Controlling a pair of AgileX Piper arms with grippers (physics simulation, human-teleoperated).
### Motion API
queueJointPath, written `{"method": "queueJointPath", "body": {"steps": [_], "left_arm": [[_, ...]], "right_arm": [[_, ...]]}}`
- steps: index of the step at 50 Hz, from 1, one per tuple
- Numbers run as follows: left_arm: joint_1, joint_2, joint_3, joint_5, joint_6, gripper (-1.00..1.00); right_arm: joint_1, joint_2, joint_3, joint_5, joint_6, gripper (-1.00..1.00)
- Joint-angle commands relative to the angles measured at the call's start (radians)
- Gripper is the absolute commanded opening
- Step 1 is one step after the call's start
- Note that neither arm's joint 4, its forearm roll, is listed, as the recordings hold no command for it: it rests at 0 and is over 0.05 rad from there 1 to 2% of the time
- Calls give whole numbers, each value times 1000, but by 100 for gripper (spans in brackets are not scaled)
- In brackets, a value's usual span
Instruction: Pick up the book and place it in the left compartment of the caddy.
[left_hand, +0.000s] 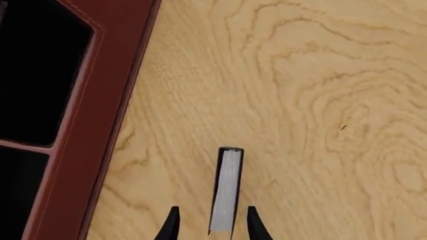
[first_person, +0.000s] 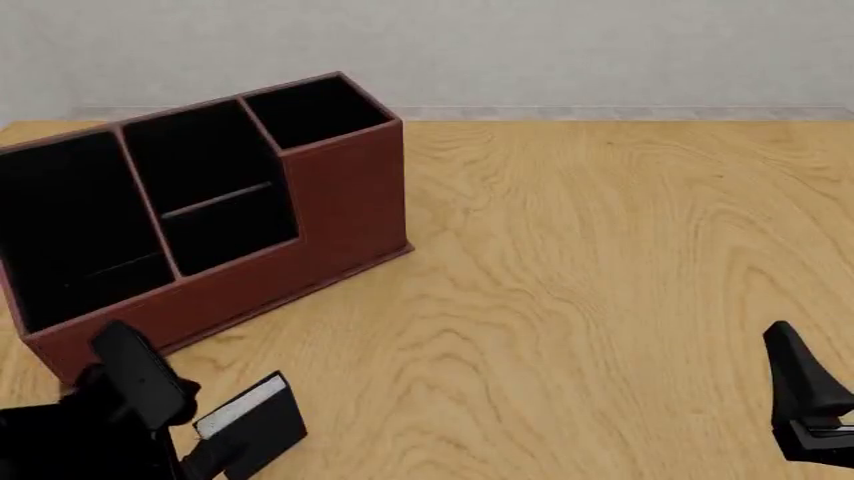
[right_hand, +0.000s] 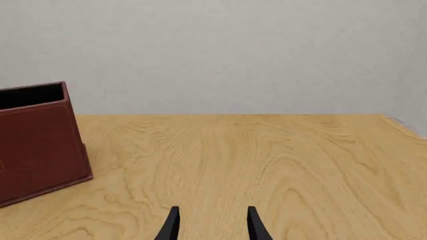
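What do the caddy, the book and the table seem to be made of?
Caddy: looks like reddish-brown leather or imitation leather, matte, with a pale stitch line along its rim in the left wrist view; black lining inside.
Book: black hard cover, seemingly smooth board, around white paper page edges.
Table: light wood or wood veneer, shown by swirling grain; smooth, low sheen.
Being a render, these are looks only.

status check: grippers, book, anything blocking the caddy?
Left gripper straddles the book, grip unconfirmed. Right gripper open, idle. Book outside the caddy, near its front wall. Nothing seen over the left compartment.
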Motion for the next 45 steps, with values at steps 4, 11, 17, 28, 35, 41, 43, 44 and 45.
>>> {"method": "queueJointPath", "body": {"steps": [4, 11, 17, 28, 35, 41, 43, 44, 45], "left_arm": [[-8, 93, 36, -106, -14, 100], [-11, 138, 46, -149, -14, 100], [-8, 160, 47, -164, -21, 100], [-5, 165, 49, -160, -27, -100], [-6, 99, 11, -77, -23, -100], [-4, 32, -26, 6, -19, -100], [-4, 4, -47, 42, -26, -100], [-5, -4, -53, 57, -25, -100], [-2, -23, -65, 83, -25, -100]], "right_arm": [[0, -4, 1, 2, 0, 100], [0, -3, 1, 2, 0, 100], [0, -4, 1, 2, 0, 100], [0, -3, 1, 2, 0, 100], [0, -4, 1, 2, 0, 100], [0, -3, 1, 2, 0, 100], [0, -4, 1, 2, 0, 100], [0, -4, 1, 2, 0, 100], [0, -4, 1, 2, 0, 100]]}}
